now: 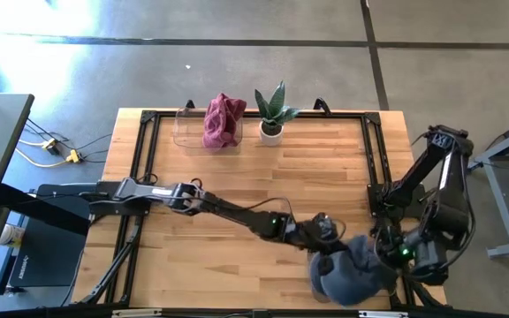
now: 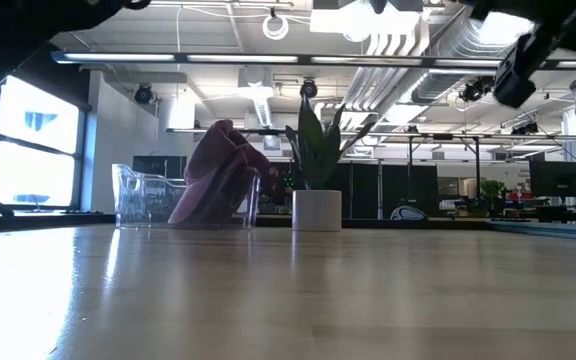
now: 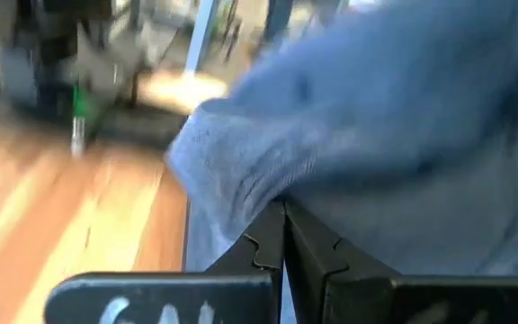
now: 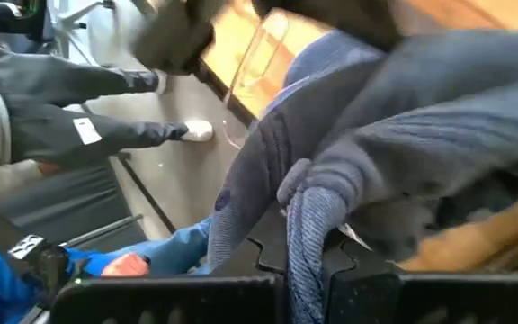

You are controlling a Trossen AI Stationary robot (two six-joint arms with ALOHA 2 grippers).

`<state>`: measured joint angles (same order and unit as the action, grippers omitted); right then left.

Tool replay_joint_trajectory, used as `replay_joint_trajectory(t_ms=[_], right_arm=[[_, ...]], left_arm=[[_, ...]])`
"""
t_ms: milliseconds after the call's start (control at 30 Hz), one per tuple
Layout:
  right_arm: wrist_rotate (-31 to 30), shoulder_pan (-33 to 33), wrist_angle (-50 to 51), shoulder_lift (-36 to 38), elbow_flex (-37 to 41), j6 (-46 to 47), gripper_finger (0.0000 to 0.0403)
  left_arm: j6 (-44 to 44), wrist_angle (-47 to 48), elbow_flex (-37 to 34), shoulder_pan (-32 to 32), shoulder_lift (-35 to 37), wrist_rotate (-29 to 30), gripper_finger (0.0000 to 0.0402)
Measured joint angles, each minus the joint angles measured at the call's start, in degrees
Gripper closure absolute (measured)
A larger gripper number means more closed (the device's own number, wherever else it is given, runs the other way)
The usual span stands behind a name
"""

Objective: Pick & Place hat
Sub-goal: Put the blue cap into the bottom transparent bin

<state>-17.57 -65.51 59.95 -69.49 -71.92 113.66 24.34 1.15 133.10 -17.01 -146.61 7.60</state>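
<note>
The left gripper point(image 1: 327, 246) and right gripper point(image 1: 380, 265) each pinched the grey hat point(image 1: 353, 272) between their fingers. It sat at the counter's point(image 1: 237, 194) five o'clock corner.

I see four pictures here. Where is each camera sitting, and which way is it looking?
High view: above the table, looking straight down; both arms show, meeting at the grey hat.
Low view: at tabletop height, looking across to the potted plant and maroon cloth; arm parts hang from above.
Left wrist view: on the left arm, its left gripper shut on the hat.
Right wrist view: on the right arm, its right gripper pinching the hat's edge.
Both wrist views share the hat.
</note>
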Motion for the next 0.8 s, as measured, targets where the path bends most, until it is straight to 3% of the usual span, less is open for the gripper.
replay_joint_trajectory(t_ms=[200, 333, 600, 800], right_arm=[[0.05, 1.04, -1.67, -6.58, 0.0, 0.35, 0.0399], [-0.51, 2.3, -3.26, -10.74, 0.0, 0.23, 0.0398], [-2.87, 3.5, -8.7, -17.07, 0.0, -1.82, 0.0396], [2.53, 3.13, -4.76, -18.98, 0.0, -0.92, 0.0382]], left_arm=[[-3.91, 0.56, 0.11, 2.75, 0.91, -2.75, 0.0401], [-6.26, 8.75, 0.04, 3.47, 3.28, -3.3, 0.0401], [-12.08, 32.78, 0.28, -0.48, 17.56, 0.99, 0.0401], [-9.85, 37.16, 0.04, -4.99, 18.22, 2.24, 0.0401]])
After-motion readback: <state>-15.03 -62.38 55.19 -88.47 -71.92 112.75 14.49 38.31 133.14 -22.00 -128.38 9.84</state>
